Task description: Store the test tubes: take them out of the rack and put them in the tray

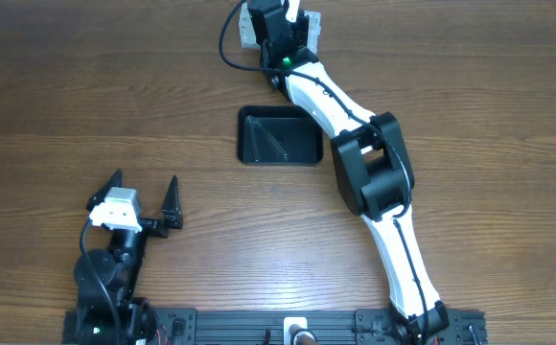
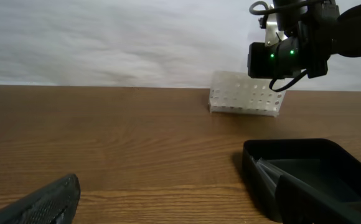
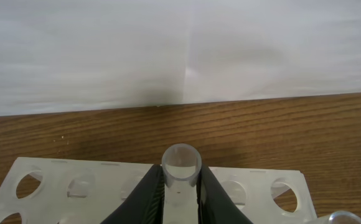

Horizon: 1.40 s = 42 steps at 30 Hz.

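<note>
Black tray [image 1: 278,137] mid-way across the wooden table [image 1: 67,96], with clear tubes [image 1: 276,144] lying flat inside, count unclear. Beyond the tray, white rack [image 3: 53,177], most visible holes vacant. Above that rack, right gripper [image 3: 181,190] clamped on one upright test tube [image 3: 181,167]. Nearer than the tray and leftward, well apart, left gripper [image 1: 144,199], fingers spread wide.

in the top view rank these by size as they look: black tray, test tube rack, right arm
1. right arm
2. black tray
3. test tube rack, though the arm covers its middle, so its rank is unsure
</note>
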{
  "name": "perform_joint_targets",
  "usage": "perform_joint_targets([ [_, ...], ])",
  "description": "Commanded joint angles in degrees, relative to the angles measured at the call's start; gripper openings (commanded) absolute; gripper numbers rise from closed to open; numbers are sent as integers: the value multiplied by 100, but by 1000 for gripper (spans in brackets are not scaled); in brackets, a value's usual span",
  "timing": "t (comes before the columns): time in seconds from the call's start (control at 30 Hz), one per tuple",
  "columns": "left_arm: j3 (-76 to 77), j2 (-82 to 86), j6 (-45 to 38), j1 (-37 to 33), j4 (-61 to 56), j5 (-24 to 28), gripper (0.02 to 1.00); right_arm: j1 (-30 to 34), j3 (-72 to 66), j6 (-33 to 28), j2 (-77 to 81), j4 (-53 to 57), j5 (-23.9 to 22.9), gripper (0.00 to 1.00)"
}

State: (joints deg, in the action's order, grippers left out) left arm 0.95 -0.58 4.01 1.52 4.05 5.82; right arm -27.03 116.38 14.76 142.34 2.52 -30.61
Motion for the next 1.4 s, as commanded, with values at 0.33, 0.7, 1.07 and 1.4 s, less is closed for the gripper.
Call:
perform_joint_targets([
  [0.33,-61,42,-101,-26,-20,59,998,-33,249,-4,50,-125,-181,99],
  [0.7,-61,42,-101,-26,-20,57,1000,-136,472,-448,-616,-140,-487,93],
  [1.07,-61,42,-101,-26,-20,57,1000,-380,472,-651,-1676,610,-481,84],
  [1.4,-61,42,-101,-26,-20,57,1000,-595,470,380,-1888,3539,785,53],
])
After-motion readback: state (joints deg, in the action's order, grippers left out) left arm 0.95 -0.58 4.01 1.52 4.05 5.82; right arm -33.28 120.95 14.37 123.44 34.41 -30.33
